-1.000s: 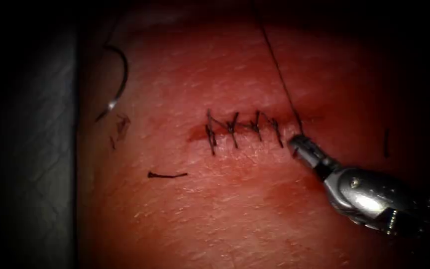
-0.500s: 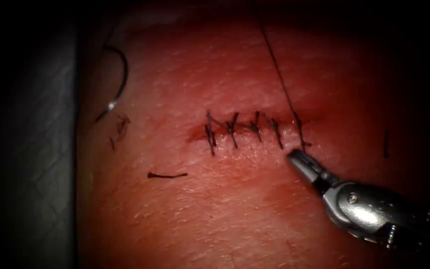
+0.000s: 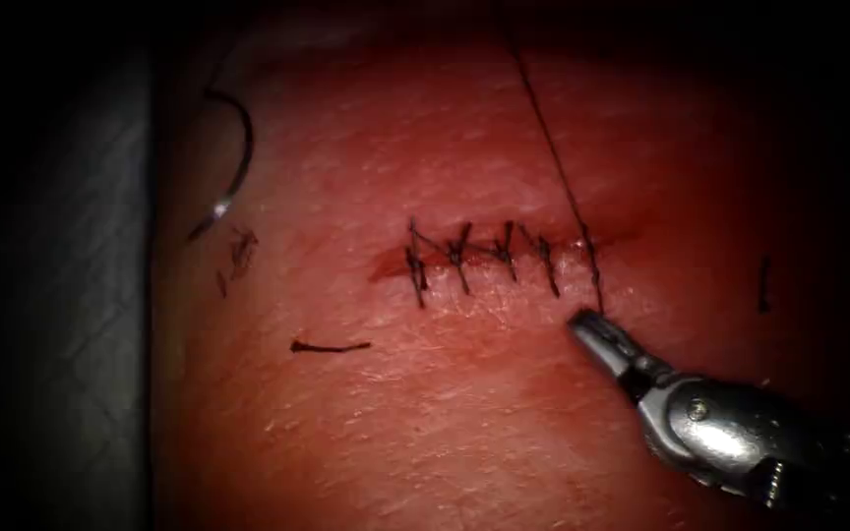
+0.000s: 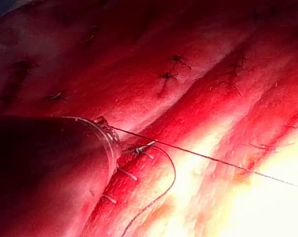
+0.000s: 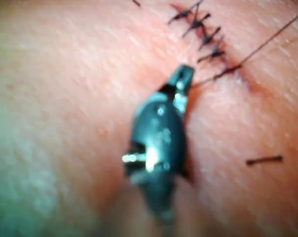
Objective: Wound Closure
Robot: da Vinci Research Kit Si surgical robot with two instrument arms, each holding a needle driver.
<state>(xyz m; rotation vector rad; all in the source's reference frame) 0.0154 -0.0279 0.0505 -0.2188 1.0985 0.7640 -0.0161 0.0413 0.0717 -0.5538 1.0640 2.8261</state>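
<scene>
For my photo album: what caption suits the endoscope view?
Right tool grips thread beside the stitched cut; needle lies free on tissue.

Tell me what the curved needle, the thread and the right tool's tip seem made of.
The thin dark curved needle, lying on the tissue left of the cut, looks like polished steel: one bright glint. The fine dark thread looks like matte filament, material unclear. The right arm's silvery gripper, shut on the thread's end, looks like brushed metal with a visible pin.

Thread [image 3: 553, 147] cut off at top edge
</scene>
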